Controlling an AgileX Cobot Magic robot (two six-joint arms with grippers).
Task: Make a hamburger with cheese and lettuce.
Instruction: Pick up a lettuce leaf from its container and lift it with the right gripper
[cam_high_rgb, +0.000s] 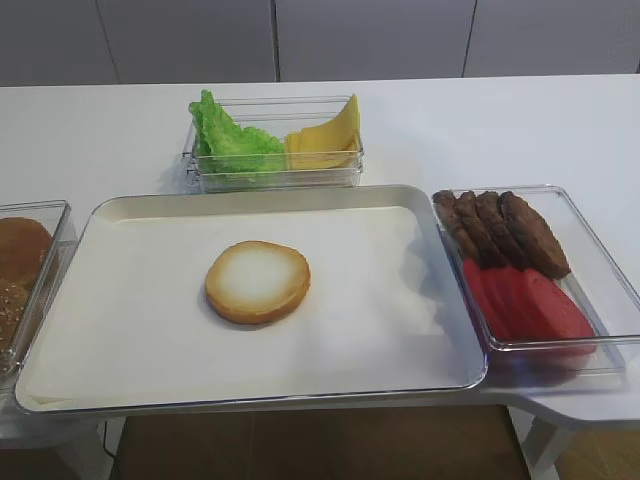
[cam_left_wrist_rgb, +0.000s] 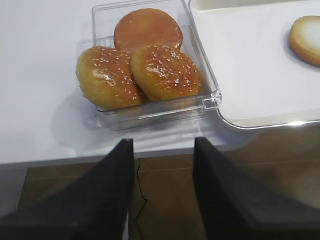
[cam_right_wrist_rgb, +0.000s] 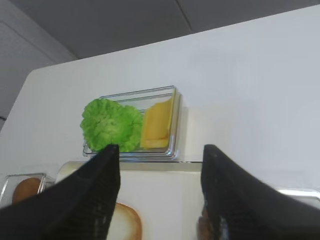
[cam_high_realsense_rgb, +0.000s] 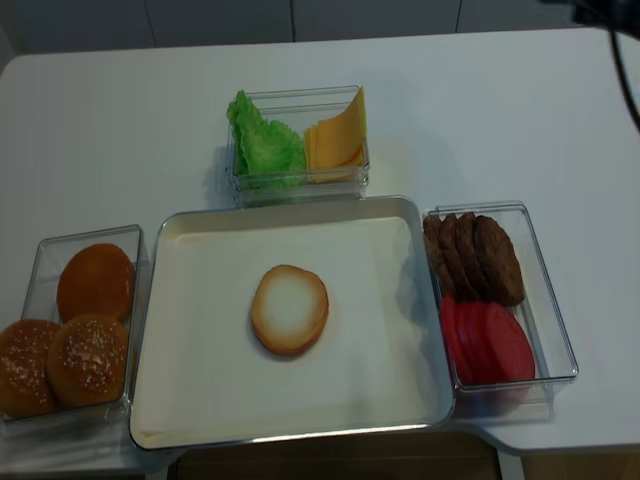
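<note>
The hamburger's bun half (cam_high_rgb: 258, 282) lies cut face up in the middle of the paper-lined tray (cam_high_rgb: 380, 330), with nothing stacked on it. Behind the tray a clear box holds the frilly green lettuce (cam_high_rgb: 230, 140) on its left and the yellow cheese slices (cam_high_rgb: 325, 142) on its right. In the right wrist view my right gripper (cam_right_wrist_rgb: 161, 148) hangs open and empty high up, clear of the tray, with the lettuce (cam_right_wrist_rgb: 111, 124) and cheese (cam_right_wrist_rgb: 157, 125) beyond its tips. My left gripper (cam_left_wrist_rgb: 162, 141) is open and empty, off the table's front edge over the floor.
A clear box at the right holds brown patties (cam_high_rgb: 505, 232) and red tomato slices (cam_high_rgb: 525, 300). At the left, another clear box (cam_high_realsense_rgb: 40, 250) holds three brown buns (cam_left_wrist_rgb: 145, 65), two with sesame seeds. The table's front edge runs just below the tray.
</note>
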